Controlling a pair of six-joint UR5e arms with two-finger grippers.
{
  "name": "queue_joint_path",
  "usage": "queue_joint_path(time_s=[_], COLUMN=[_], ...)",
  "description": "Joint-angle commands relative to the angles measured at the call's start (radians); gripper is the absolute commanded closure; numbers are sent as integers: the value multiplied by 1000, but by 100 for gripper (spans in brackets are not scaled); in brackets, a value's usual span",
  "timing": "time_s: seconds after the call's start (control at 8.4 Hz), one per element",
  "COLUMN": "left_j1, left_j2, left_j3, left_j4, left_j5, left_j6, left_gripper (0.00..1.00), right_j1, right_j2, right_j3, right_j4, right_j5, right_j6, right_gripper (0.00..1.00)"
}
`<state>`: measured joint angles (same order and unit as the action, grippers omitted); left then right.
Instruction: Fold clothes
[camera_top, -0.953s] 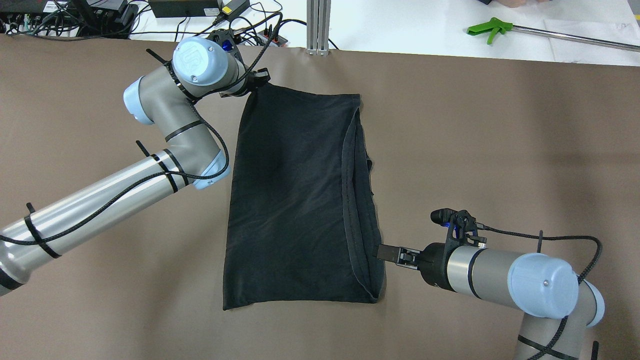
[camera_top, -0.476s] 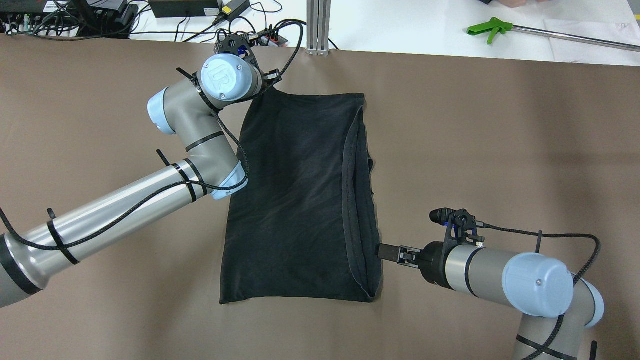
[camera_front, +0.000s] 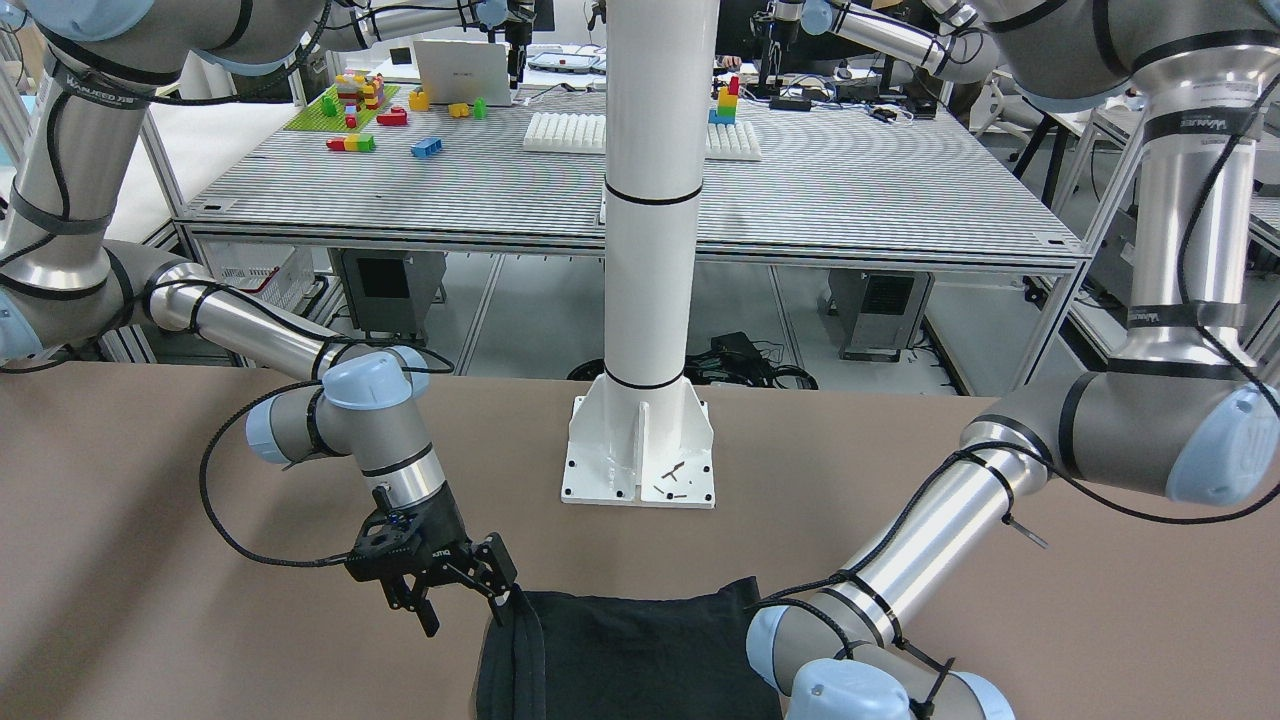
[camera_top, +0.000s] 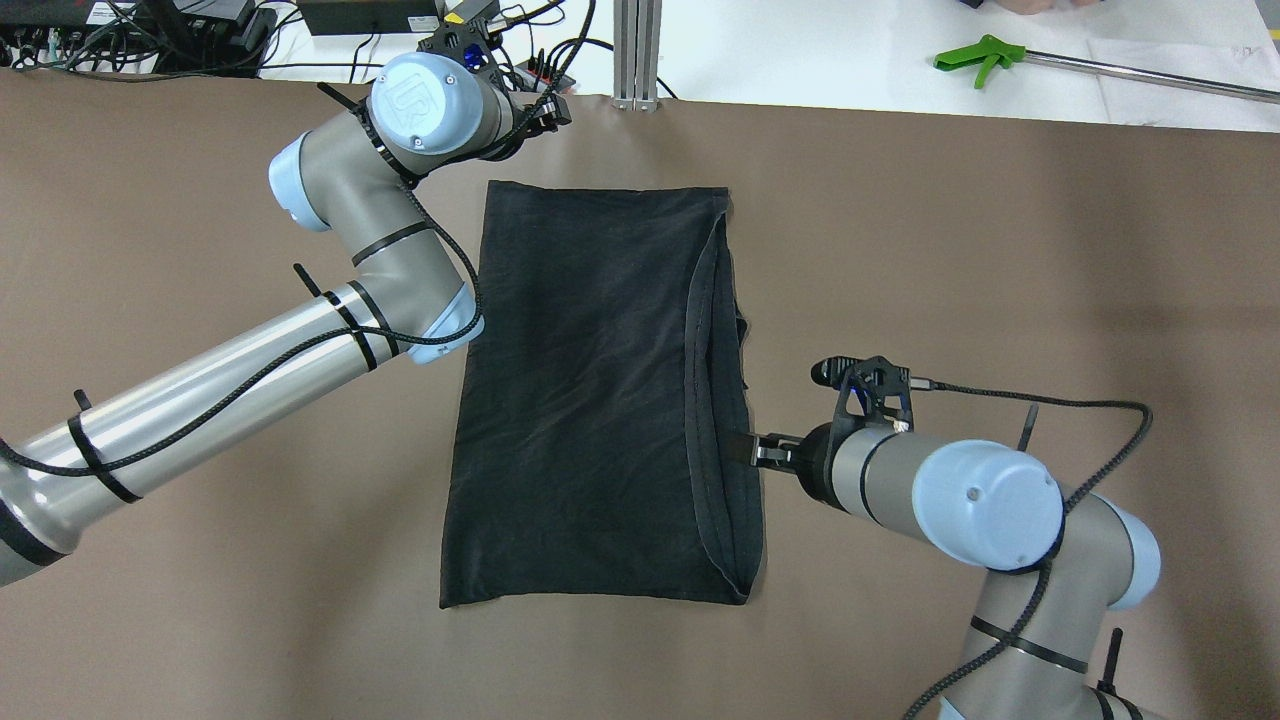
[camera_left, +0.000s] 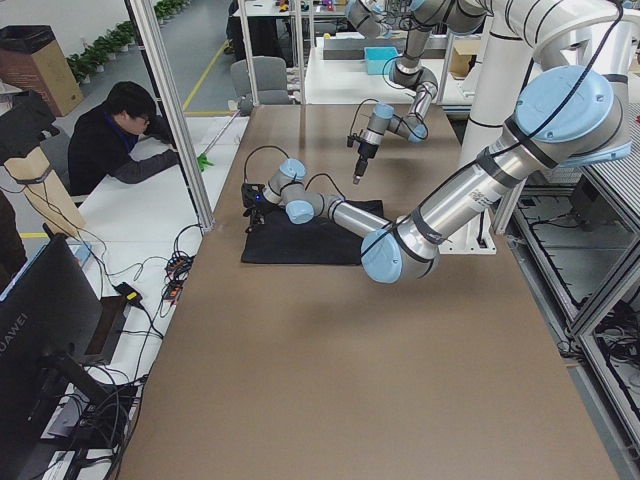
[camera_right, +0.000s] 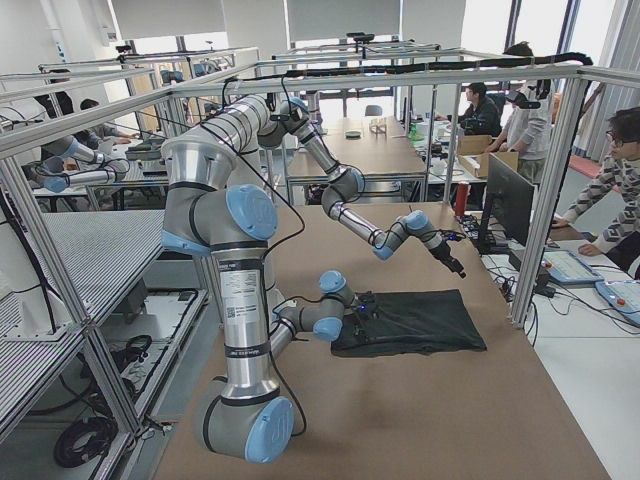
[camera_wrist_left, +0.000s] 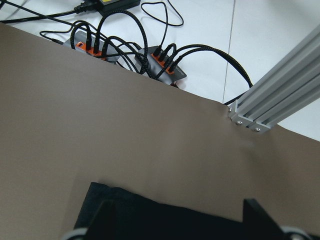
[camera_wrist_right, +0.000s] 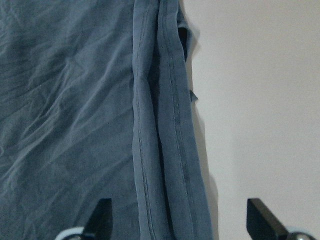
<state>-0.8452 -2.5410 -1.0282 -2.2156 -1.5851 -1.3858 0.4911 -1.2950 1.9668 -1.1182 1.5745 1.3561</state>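
Apparently folded once into a tall rectangle, the thin black fabric garment (camera_top: 590, 390) lies mid-frame on the brown counter (camera_top: 1000, 250), the left hand (camera_top: 552, 108) spread empty past its upper-left corner, the right hand (camera_front: 467, 612) spread empty over its hemmed right edge; further folds likely remain.

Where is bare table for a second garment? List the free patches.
Free: the table right of the garment, on the far side of the right arm; also the near-left patch below the left arm. Crowded: the garment's far-left corner, by the left tool, and its right hem, where the right tool sits.
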Motion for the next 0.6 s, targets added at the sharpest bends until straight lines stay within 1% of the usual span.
queue_joint_path(time_s=[0.0, 0.12, 0.24, 0.36, 0.48], left_j1=[-12, -12, -15, -18, -20], left_j2=[127, 180, 217, 247, 260], left_j3=[-157, -227, -272, -303, -311], left_j4=[-1, 0, 0, 0, 0], left_j5=[-41, -62, -97, -101, -104], left_j6=[66, 70, 71, 76, 77], left_gripper=[5, 5, 5, 5, 5], right_j1=[87, 110, 136, 145, 150], right_j2=[141, 195, 276, 368, 454], right_j3=[-47, -131, -234, -346, -465], right_j4=[-210, -207, -204, -200, -181], right_j5=[-33, -33, -33, -63, -120], right_j6=[-161, -192, -207, -221, -222], right_gripper=[6, 6, 6, 6, 6])
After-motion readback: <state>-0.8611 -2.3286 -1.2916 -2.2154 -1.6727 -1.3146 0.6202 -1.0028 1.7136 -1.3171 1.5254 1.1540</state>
